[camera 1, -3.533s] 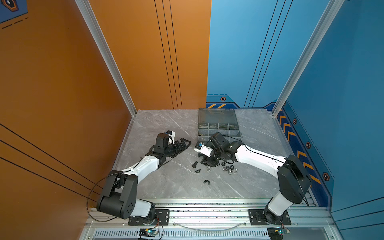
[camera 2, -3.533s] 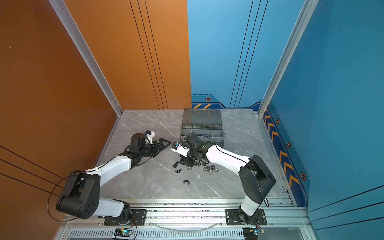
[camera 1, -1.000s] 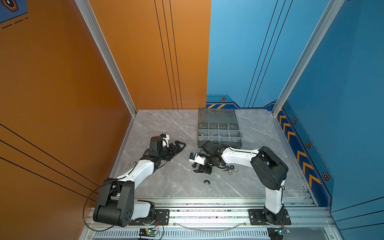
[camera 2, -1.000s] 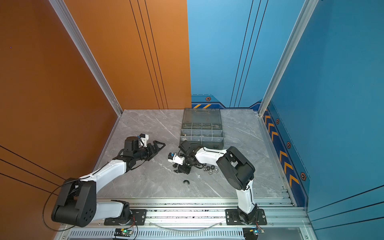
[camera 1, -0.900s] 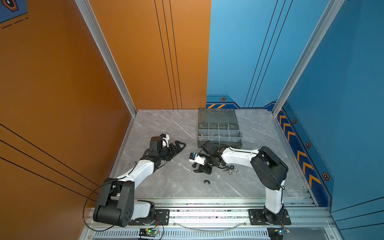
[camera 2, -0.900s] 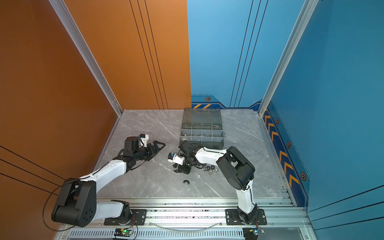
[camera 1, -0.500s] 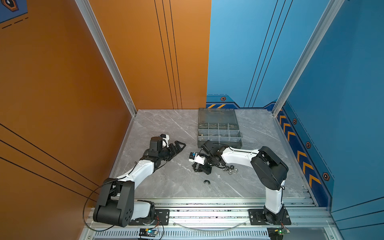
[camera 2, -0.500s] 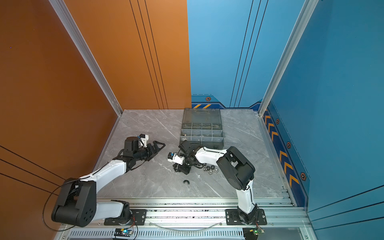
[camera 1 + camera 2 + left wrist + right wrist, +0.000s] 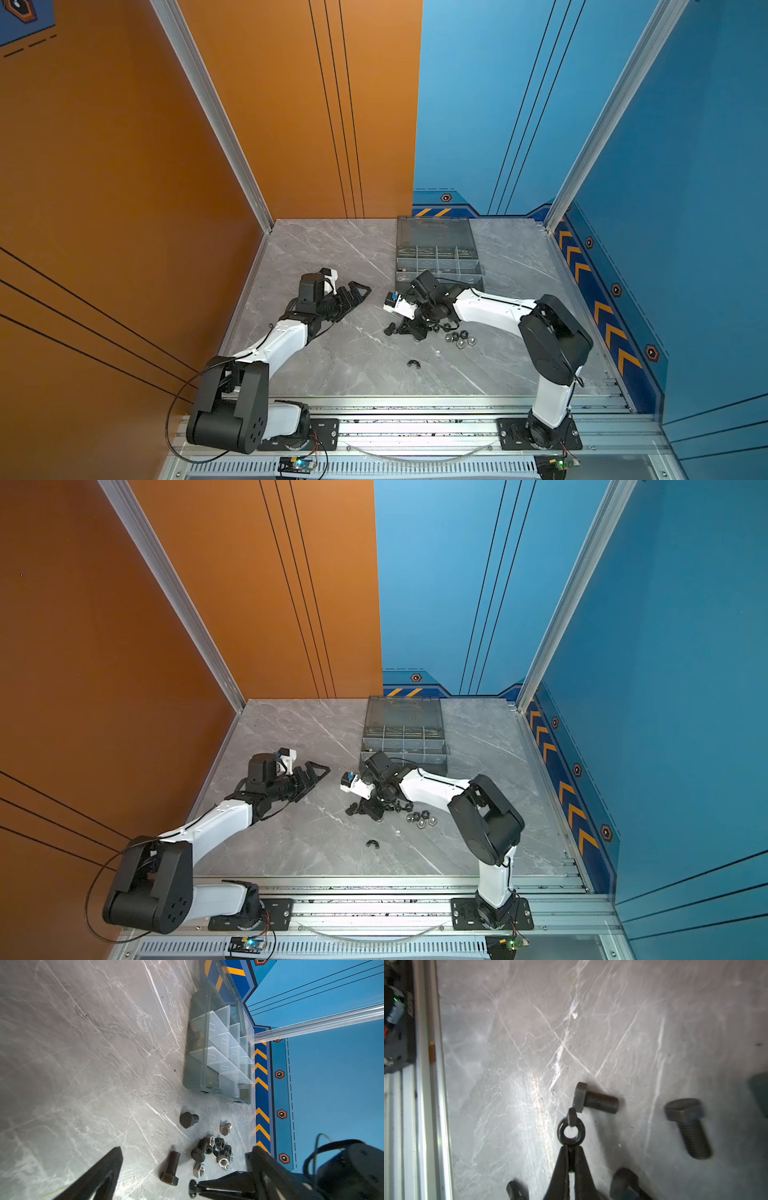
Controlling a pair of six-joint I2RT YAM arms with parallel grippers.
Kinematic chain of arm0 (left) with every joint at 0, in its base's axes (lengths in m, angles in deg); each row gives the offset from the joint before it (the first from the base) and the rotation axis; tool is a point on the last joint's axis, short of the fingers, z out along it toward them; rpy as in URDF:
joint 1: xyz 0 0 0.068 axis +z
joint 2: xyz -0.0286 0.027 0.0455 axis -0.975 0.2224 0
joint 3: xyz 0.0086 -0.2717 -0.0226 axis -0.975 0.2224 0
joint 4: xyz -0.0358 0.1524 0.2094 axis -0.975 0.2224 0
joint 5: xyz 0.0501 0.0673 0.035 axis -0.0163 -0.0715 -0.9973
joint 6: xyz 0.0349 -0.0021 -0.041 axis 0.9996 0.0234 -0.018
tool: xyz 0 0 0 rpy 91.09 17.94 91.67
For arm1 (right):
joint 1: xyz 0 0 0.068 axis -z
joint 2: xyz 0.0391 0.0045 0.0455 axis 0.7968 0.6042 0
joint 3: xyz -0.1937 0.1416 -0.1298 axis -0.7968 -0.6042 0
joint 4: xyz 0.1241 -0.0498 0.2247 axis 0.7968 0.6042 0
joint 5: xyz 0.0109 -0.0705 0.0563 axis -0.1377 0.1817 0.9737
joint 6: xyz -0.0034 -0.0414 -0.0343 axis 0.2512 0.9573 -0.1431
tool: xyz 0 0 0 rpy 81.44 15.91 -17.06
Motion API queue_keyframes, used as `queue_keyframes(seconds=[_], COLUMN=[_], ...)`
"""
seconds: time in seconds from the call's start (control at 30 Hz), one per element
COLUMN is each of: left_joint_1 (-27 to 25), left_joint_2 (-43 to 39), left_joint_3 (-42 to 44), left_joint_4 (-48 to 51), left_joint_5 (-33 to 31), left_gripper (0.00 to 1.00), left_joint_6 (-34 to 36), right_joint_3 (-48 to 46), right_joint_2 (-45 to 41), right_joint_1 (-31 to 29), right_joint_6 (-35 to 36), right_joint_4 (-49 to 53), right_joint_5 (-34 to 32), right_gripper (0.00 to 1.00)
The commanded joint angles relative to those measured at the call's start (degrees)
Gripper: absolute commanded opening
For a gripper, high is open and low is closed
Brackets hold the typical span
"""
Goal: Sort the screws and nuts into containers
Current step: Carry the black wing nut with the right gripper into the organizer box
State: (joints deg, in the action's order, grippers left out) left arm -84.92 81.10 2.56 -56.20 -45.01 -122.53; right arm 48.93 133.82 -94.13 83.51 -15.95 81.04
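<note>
Right gripper (image 9: 571, 1148) clenched on one wing of a black wing nut (image 9: 571, 1132), just beside a black bolt (image 9: 598, 1101) on the table (image 9: 332, 257). Left gripper (image 9: 358, 296), left of frame centre in a top view, spread wide. Loose nuts (image 9: 459, 338) lie below the grey case (image 9: 467, 272), right of centre.

Lettering, brands, numbers: none legible in any view. Signs: yellow chevrons (image 9: 603, 308) in a row on the dark blue band (image 9: 592, 266) at the foot of the right-hand blue wall, also in the left wrist view. Orange-rimmed hexagon emblems (image 9: 616, 289) spaced beside them, each with a small white mark (image 9: 279, 1074) too small to read. Yellow diagonal stripes (image 9: 432, 212) low on the back wall. One partly cropped hexagon emblem on a blue patch (image 9: 20, 7) high on the orange wall.
</note>
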Motion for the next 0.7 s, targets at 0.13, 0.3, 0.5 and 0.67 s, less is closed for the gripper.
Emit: queue_keyframes(seconds=[0.13,0.3,0.5,0.67], left_joint_1=[-0.12,-1.15,-2.57,-3.61], left_joint_2=[1.17,2.78,4.00,5.11], left_joint_3=[0.16,-1.62,-3.38,-3.67], left_joint_4=[-2.89,-3.60,-4.05,-5.07], left_joint_5=[1.95,2.31,2.17,1.89], left_gripper=[0.98,0.98,0.98,0.98], left_joint_6=[-0.95,-1.20,-1.40,-1.93], right_joint_3=[4.61,10.22,17.51,23.00], right_joint_2=[-3.76,-0.63,5.43,10.98], right_joint_1=[7.19,11.32,14.93,16.97], right_joint_6=[-4.06,-7.14,-11.11,-11.53], right_joint_4=[-0.62,-0.75,0.58,3.19], right_joint_5=[1.41,-4.80,-10.59,-17.00], right_gripper=[0.00,0.00,0.00,0.00])
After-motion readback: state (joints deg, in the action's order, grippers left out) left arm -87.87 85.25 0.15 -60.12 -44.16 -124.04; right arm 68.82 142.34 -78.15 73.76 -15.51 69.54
